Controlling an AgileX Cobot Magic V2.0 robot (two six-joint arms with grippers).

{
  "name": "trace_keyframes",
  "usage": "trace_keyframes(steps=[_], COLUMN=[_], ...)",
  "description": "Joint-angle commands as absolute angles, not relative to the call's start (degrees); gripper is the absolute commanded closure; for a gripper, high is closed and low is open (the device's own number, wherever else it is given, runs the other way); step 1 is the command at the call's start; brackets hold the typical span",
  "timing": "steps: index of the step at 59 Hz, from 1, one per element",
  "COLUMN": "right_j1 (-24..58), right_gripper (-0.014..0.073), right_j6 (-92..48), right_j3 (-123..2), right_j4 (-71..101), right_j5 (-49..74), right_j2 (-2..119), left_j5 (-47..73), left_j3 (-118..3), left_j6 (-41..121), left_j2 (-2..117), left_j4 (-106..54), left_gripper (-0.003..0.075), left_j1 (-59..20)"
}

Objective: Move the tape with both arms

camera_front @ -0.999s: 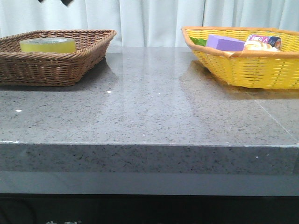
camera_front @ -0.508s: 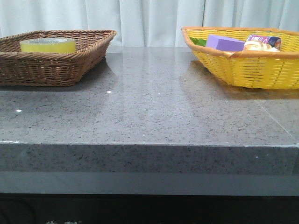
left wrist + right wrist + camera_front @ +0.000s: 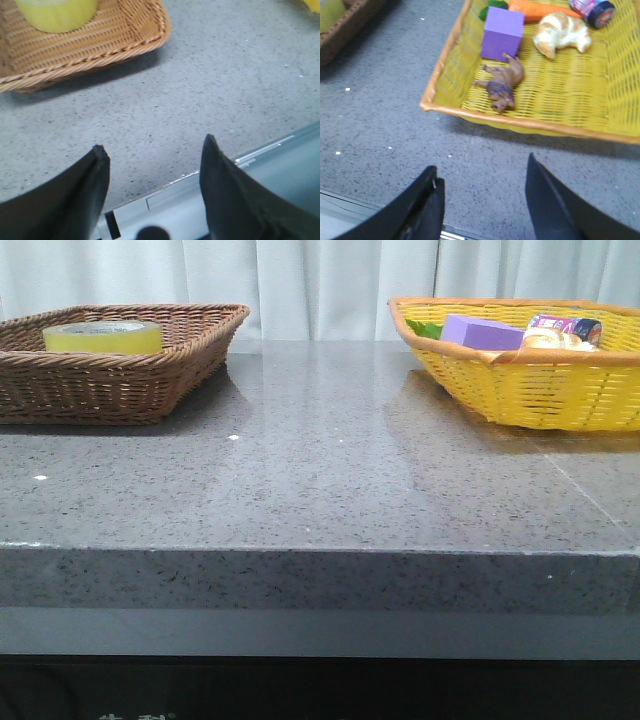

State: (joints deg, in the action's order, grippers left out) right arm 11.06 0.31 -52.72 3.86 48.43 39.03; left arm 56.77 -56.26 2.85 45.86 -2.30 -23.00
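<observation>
The tape [image 3: 102, 336], a wide yellow translucent roll, lies flat in the brown wicker basket [image 3: 150, 365] at the table's back left. It also shows in the left wrist view [image 3: 57, 12], inside the basket [image 3: 110, 47]. My left gripper [image 3: 154, 145] is open and empty above the table's front edge, well short of the basket. My right gripper [image 3: 482, 167] is open and empty above bare table, short of the yellow basket [image 3: 470, 112]. Neither gripper shows in the front view.
The yellow wicker basket [image 3: 520, 390] stands at the back right. It holds a purple box [image 3: 502, 33], a brown toy animal [image 3: 502, 86], a bread-like toy [image 3: 562, 31], a carrot [image 3: 540, 10] and a small jar [image 3: 592, 9]. Grey stone tabletop [image 3: 320, 470] lies between the baskets.
A dark shape at the top left of the front view two seconds ago has gone out of view. The tape and both baskets have not moved.
</observation>
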Motion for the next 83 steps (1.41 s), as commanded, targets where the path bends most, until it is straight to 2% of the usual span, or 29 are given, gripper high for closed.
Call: trace_keyframes(steps=[1,11,16,21,27,34,37,65,73,83], right_j1=[10.33,10.33,10.33,10.33,10.33,10.33,10.33,10.33,10.33,10.33], right_gripper=[0.0191,0.0191,0.0209,0.0302,0.0475,0.0623,0.0667,0.0662,0.0662,0.0662], right_j6=[0.59,0.59,0.54,0.54,0.54,0.54,0.54,0.54,0.54,0.54], right_j3=[-54.14,-54.14,-54.14,-54.14,-54.14,-54.14,-54.14,-54.14,-54.14,-54.14], right_j4=[3.45,5.12,5.12,5.12,5.12,5.4,5.4,5.4,5.47,5.47], right_j5=[46.82,47.85,47.85,48.0,48.05,48.05,48.05,48.05,48.13,48.06], right_j2=[38.95,38.95,38.95,38.95,38.95,38.95,38.95,38.95,38.95,38.95], left_j5=[50.19,49.24,49.08,48.65,47.62,45.8,45.93,45.92,42.88,32.91], left_j3=[-54.78,-52.49,-52.26,-52.18,-52.18,-52.18,-52.18,-52.18,-47.97,-36.92], left_j6=[2.33,2.33,2.33,2.33,2.33,2.33,2.33,2.33,2.33,2.33], left_j2=[42.01,39.38,39.38,39.38,39.38,39.38,39.38,39.21,36.35,27.35], left_j4=[-1.91,-1.91,-1.91,-1.91,-1.91,-1.91,-2.08,-2.65,-3.0,-2.85], left_gripper=[0.0313,0.0316,0.036,0.0447,0.0598,0.0739,0.074,0.074,0.074,0.074], left_j1=[-23.58,-23.58,-23.58,-23.58,-23.58,-23.58,-23.58,-23.74,-22.48,-16.53])
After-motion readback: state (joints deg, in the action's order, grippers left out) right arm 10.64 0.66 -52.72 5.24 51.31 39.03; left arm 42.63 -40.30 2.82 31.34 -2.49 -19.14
